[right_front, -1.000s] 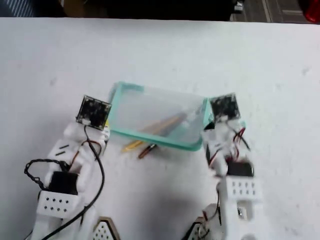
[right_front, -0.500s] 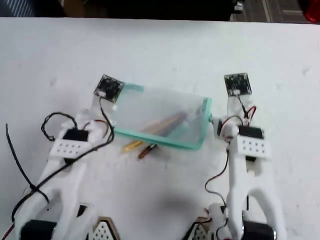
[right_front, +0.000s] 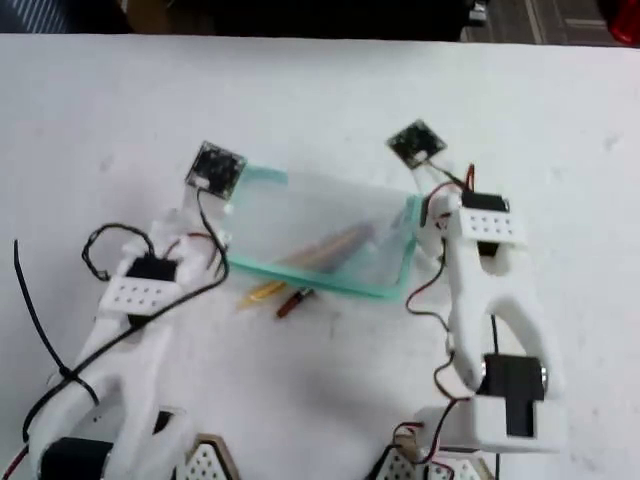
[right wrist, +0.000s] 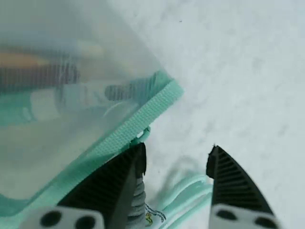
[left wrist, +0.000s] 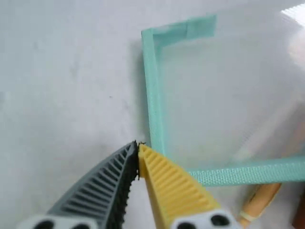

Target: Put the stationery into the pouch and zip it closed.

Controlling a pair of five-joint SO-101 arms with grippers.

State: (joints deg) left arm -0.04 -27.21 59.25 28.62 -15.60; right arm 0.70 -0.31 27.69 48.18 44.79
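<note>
— Left end effector [left wrist: 138, 145]: fingers pressed together on nothing, tip just beside the pouch [left wrist: 224, 90] corner.
— Right end effector [right wrist: 177, 149]: fingers spread apart, gripping nothing, pouch's teal edge touching one finger, teal cord [right wrist: 188, 198] lying between.
— From above: pouch mid-worktop [right_front: 320, 90], pencil [right_front: 335, 245] inside, yellow pen [right_front: 258, 293] and brown pen [right_front: 294, 301] at the near edge, probably not yet in.
— Best to nudge those in first, pin the corner, then pull the zip steadily.
</note>
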